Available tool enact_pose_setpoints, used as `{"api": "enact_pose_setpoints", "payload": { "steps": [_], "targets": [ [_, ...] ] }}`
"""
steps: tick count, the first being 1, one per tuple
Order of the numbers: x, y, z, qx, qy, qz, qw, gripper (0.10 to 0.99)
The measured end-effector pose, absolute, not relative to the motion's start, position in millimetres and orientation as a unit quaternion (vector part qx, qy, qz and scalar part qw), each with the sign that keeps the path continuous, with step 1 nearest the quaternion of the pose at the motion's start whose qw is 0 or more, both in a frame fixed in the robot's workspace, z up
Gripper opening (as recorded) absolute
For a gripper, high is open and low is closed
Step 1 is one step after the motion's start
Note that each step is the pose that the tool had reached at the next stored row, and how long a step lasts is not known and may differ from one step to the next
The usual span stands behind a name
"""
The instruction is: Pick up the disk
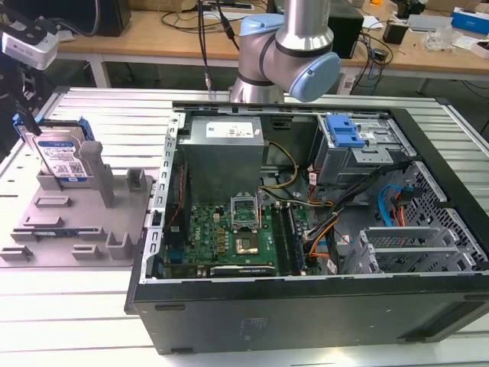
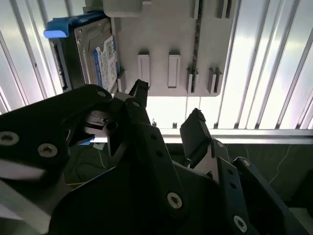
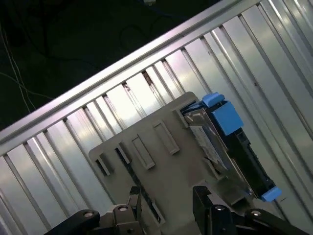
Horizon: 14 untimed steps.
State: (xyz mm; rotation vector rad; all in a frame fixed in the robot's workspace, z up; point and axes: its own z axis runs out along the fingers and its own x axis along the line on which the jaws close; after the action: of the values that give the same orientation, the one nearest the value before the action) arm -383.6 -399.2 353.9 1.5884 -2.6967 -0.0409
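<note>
I see the disk [image 1: 61,157] standing on edge at the grey fixture tray's [image 1: 76,229] far corner, exterior view's left, propped by a post [image 1: 92,157] so its upper edge is free to grab, while my gripper [image 2: 167,105] hangs released and empty, apart from it.

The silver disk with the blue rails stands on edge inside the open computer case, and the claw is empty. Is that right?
Not quite. The disk stands on edge in the grey tray beside the computer case, not inside it; the exterior view shows this. The claw is indeed empty.
</note>
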Motion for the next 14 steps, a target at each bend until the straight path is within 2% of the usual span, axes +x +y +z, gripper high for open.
{"api": "enact_pose_setpoints", "payload": {
  "steps": [14],
  "targets": [
    [-383.5,-399.2,352.6,0.633,-0.774,-0.012,0.008,0.541]
  ]
}}
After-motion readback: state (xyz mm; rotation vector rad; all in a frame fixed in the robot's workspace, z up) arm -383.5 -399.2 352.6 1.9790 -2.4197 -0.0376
